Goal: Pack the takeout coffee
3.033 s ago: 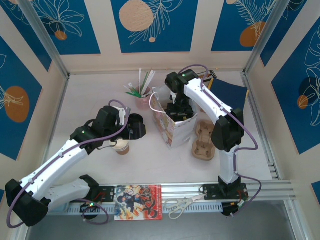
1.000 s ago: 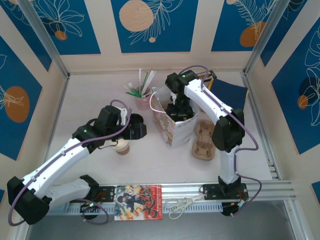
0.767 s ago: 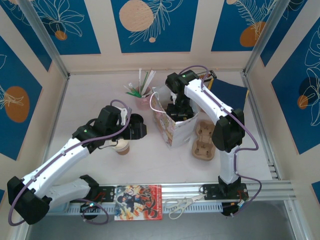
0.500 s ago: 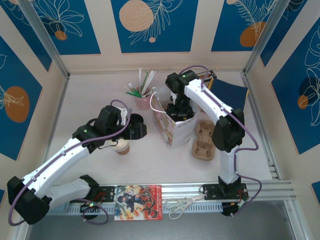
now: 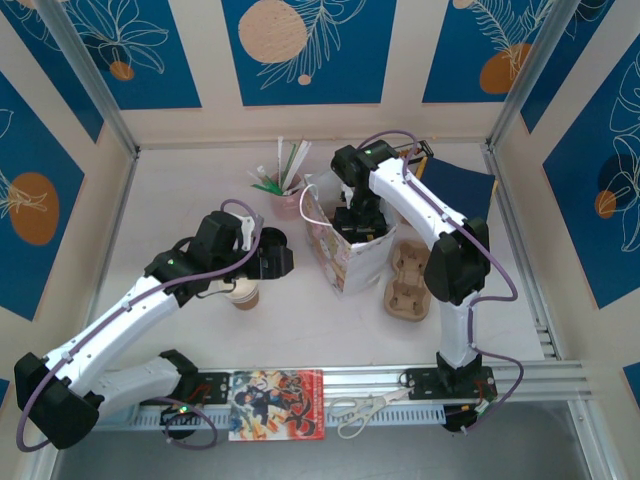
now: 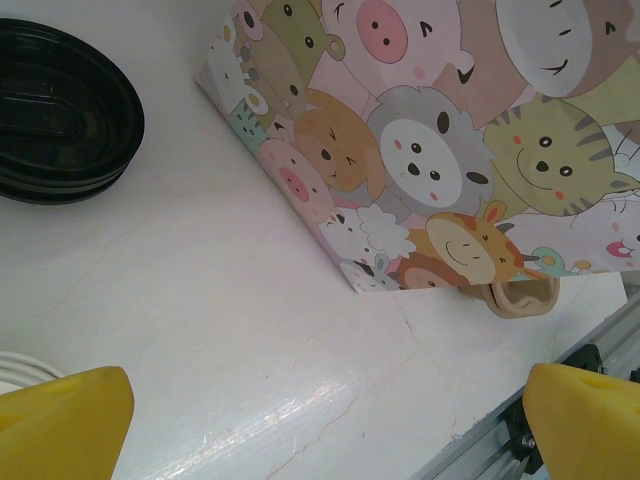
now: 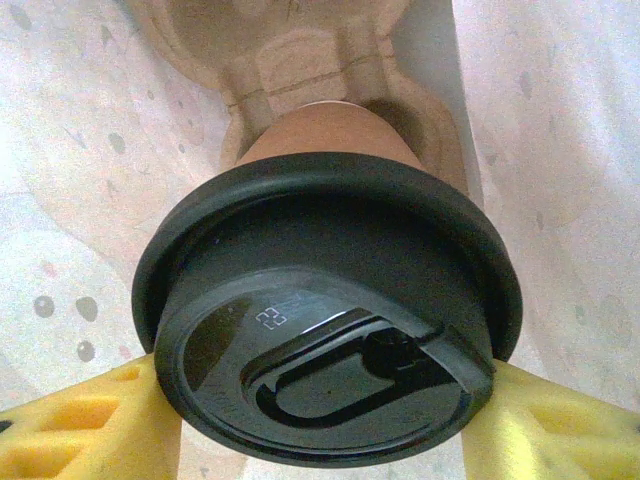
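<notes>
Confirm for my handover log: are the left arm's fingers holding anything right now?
No, the left fingers stand wide apart over the white table, with nothing between them.

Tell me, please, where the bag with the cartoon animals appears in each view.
Top external: cartoon bag, centre.
Left wrist: upper right, its printed side.
Right wrist: its pale inner walls, around the lidded cup.
Shared landmark: pulp carrier, right of the bag from above, at its corner in left wrist.
</notes>
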